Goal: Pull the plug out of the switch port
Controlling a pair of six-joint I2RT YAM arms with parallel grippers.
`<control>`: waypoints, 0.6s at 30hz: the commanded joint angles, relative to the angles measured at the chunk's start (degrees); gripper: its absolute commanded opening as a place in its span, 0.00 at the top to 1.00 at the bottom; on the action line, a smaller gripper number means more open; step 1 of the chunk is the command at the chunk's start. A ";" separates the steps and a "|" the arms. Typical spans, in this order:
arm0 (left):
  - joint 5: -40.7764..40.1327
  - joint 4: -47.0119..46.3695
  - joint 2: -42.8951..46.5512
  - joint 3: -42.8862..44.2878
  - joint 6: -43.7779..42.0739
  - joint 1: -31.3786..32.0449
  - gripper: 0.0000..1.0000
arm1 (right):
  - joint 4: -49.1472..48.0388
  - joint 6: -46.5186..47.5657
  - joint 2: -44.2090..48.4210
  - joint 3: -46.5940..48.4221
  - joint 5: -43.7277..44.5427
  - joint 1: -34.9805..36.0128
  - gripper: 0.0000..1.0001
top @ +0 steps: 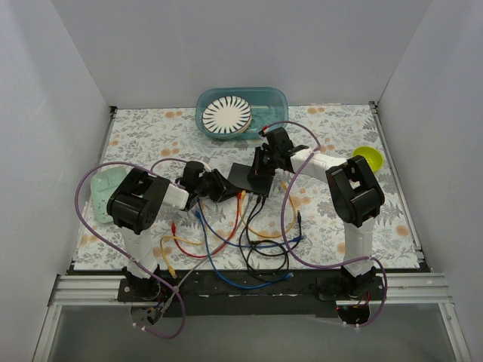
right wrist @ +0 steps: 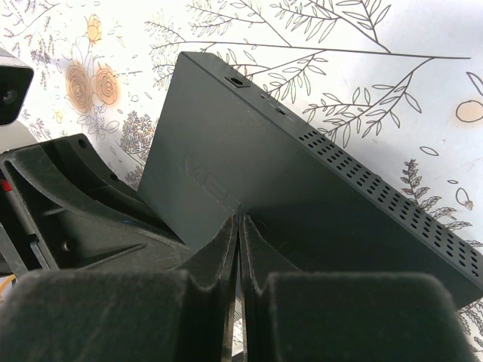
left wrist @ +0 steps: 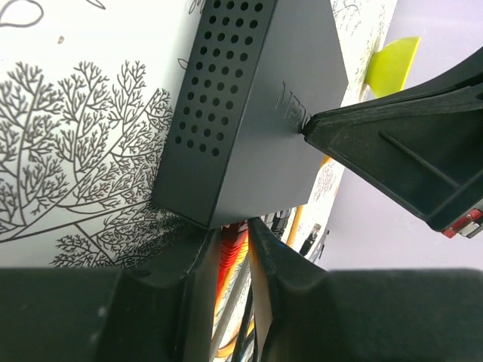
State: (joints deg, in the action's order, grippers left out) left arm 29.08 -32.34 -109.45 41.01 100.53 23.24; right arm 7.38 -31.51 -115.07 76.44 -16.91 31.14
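Floral table (top: 151, 136), one switch (top: 243, 175) (grey), two grippers (top: 226, 186) (top: 261, 167)

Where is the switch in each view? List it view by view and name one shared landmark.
Top external: the switch sits at the centre of the frame.
Left wrist: the switch fills the upper centre, with its vent holes facing left.
Right wrist: the switch fills the centre, with its vent holes along the right.
Shared landmark: the floral cloth beneath it.

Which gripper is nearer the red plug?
Left. The left gripper is closed around the red plug at the socket edge of the switch; the right gripper, shut, rests its tips on the switch's top, away from the plug.
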 commanded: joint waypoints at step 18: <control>-2.72 4.74 -2.61 -2.25 -1.92 0.75 1.00 | 8.53 4.00 6.17 -6.13 4.43 9.38 0.90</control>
State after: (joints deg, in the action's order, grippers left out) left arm 29.63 -33.69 -110.06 40.84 100.33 23.22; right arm 12.38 -29.06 -109.75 72.05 -13.41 38.52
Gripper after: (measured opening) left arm 0.149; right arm 0.100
